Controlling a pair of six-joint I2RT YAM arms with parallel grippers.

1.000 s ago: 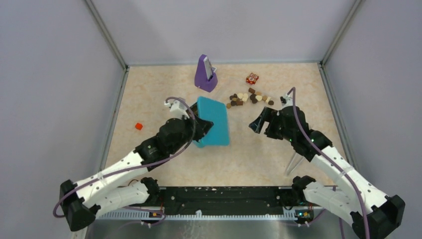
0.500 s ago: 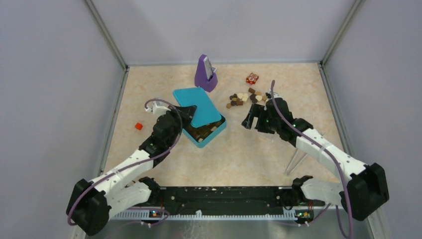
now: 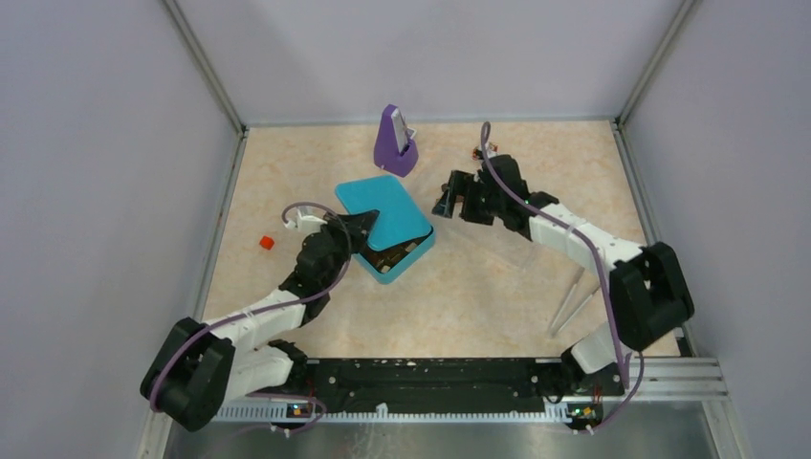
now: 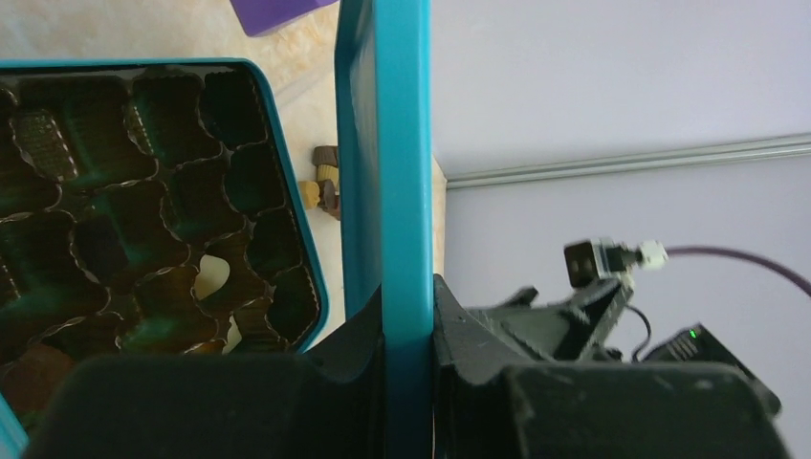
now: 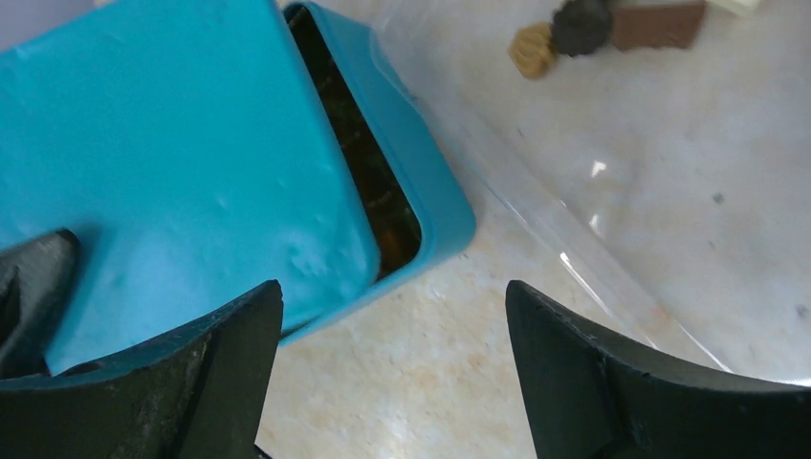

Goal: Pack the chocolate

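Left gripper [image 3: 361, 226] pinching blue lid [image 3: 383, 205] by its edge, lid tilted over open box [image 3: 409, 258]. Right gripper [image 3: 445, 199] spread wide at box's 1 o'clock. Chocolate [image 5: 574, 29] loose on table [image 3: 478, 287], box's 2 o'clock.

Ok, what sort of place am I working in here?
Probably a lab test cell, not a kitchen: plain grey walls on metal framing enclose a beige tabletop, with a black mounting rail along its near edge.
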